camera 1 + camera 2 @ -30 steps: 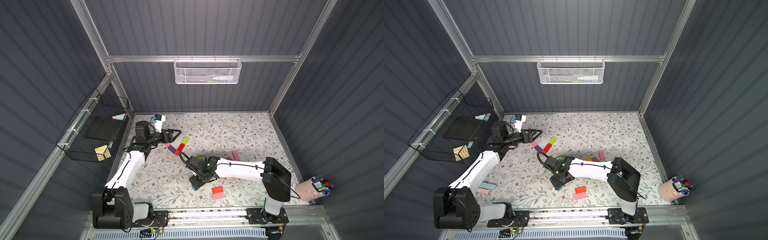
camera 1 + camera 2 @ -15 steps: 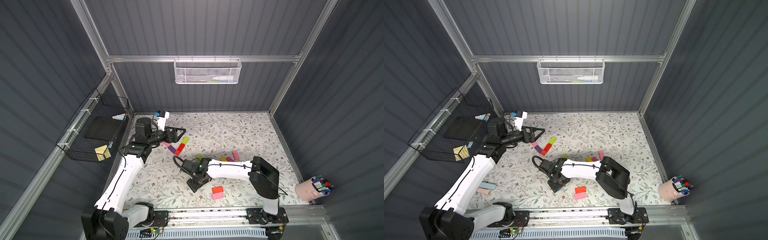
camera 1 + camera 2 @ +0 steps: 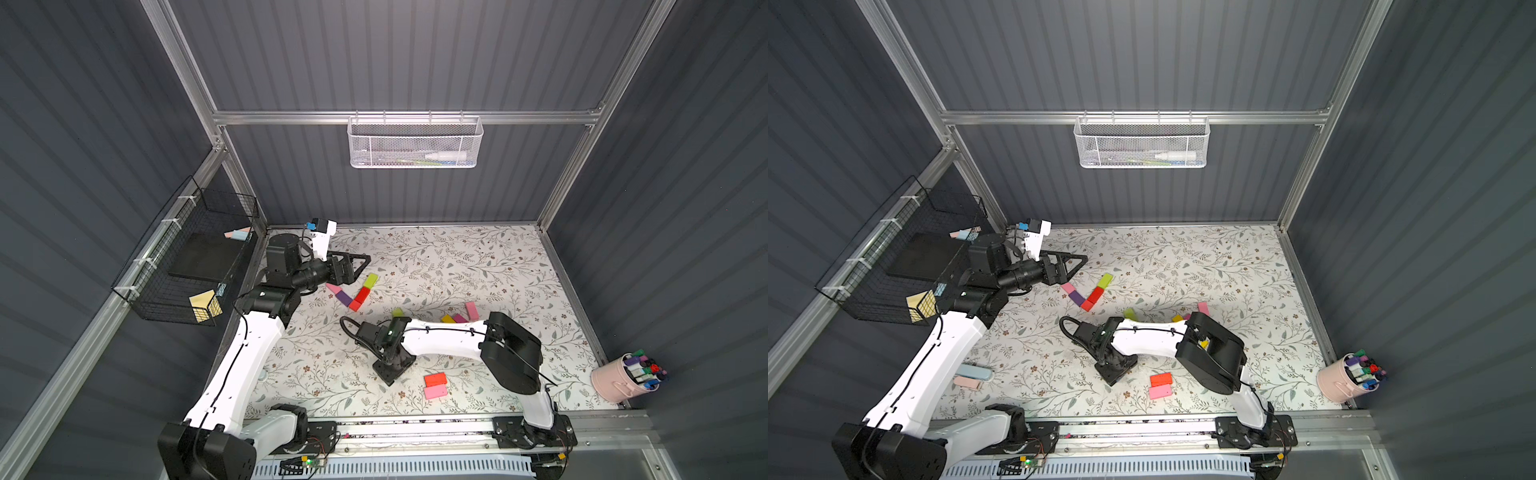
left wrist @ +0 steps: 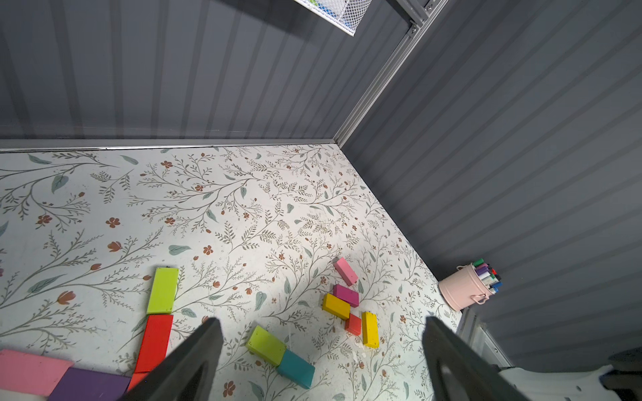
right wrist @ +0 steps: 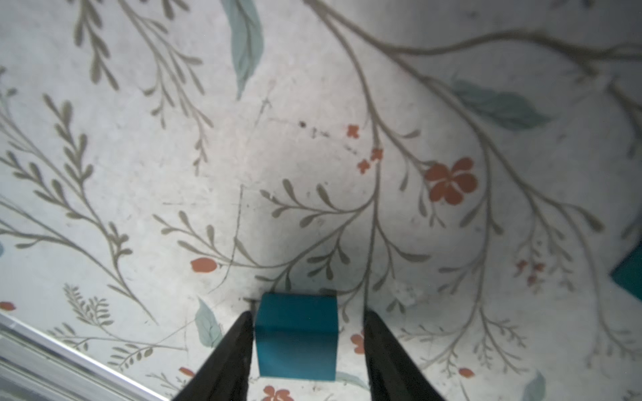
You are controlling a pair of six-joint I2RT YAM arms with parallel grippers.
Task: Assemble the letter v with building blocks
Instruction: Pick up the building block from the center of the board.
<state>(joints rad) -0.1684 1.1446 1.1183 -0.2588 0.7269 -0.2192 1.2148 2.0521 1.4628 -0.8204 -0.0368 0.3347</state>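
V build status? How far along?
Done: pink rectangular block, purple block, red square block, long red block and lime block form a small V. In hand: right gripper straddles a teal block, not clamped; left gripper open, empty. Left: place it; loose blocks remain.

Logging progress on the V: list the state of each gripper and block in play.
left gripper, open, empty, above the table.
teal block, on the table, gap to one jaw.
right gripper, open, jaws straddling the teal block.
laid blocks, five flat in a short V.
red block, loose, flat beside the pink block.
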